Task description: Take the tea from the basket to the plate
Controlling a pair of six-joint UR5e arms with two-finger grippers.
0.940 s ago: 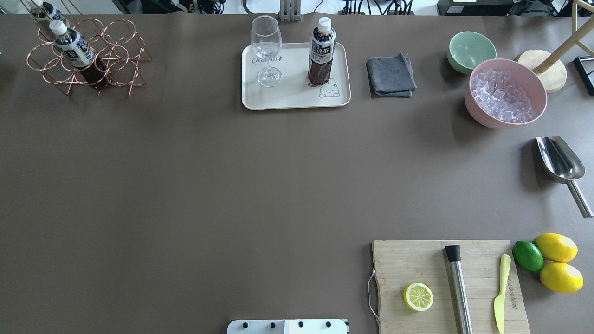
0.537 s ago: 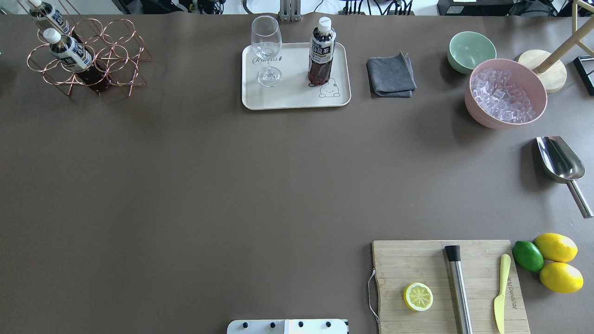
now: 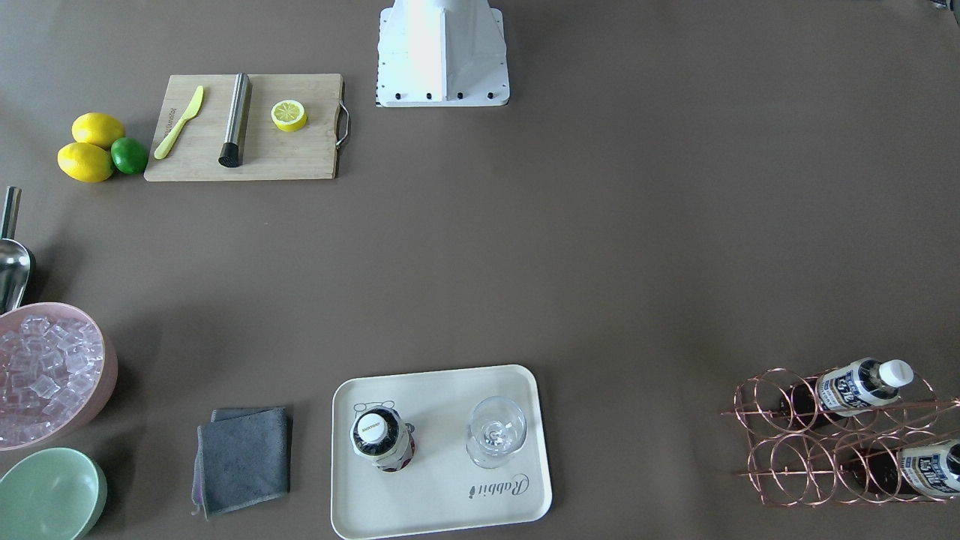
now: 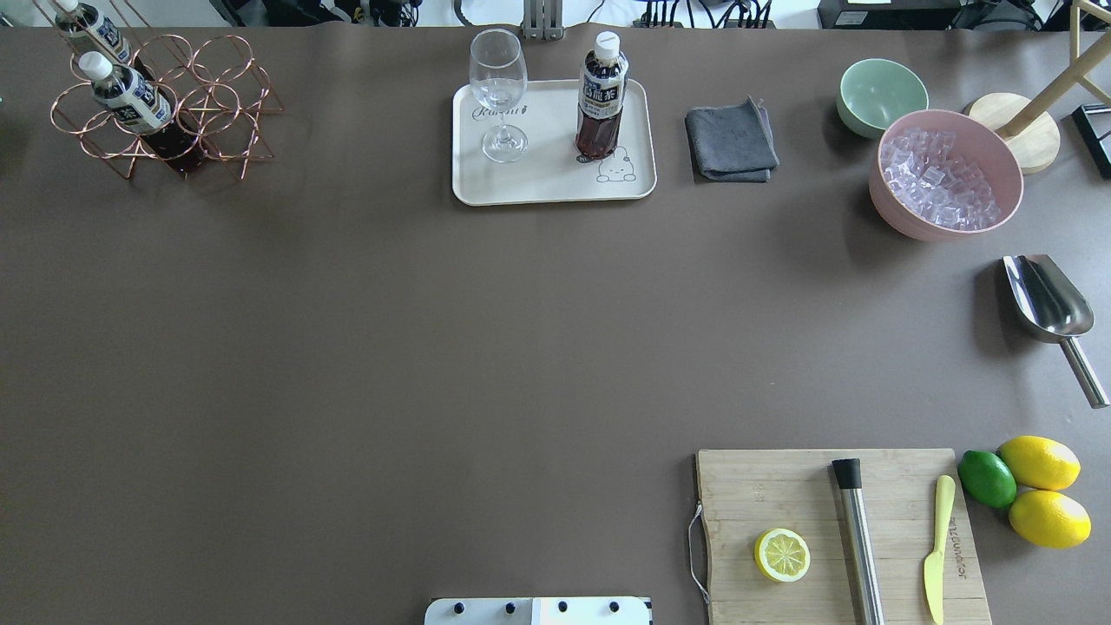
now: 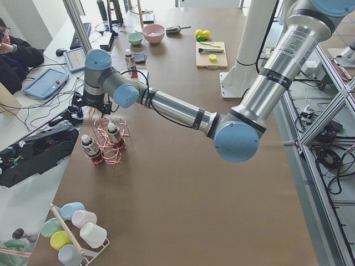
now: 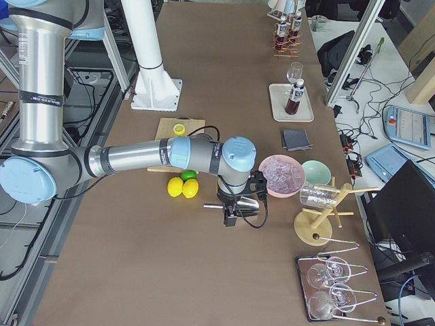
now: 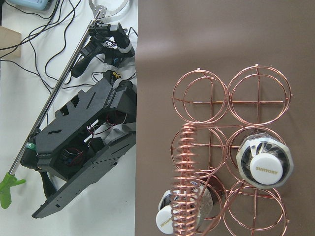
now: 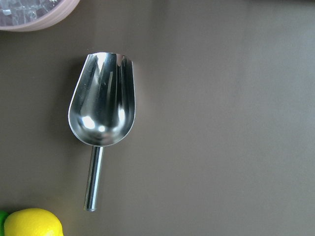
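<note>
Two "SUNTORY"-capped teas stand in the basket [image 7: 258,101]; left claw [image 5: 93,111] and right claw [image 6: 232,210] states unclear.

A brown-covered table [image 4: 364,347] stands amid aluminium framing [image 6: 353,53] and cable-strewn pale floor [image 7: 15,123].

Looks straight down on a steel scoop [image 8: 102,118] lying on the brown table [image 8: 221,123], mouth toward the top, handle pointing down. Catches the rim of a pink bowl [image 8: 47,19] with ice [image 8: 22,6] at the top left, apart from the scoop. Shows a lemon [image 8: 32,223] at the bottom left, near the handle's end, and a green sliver beside it, possibly a lime [image 8: 1,219].
</note>
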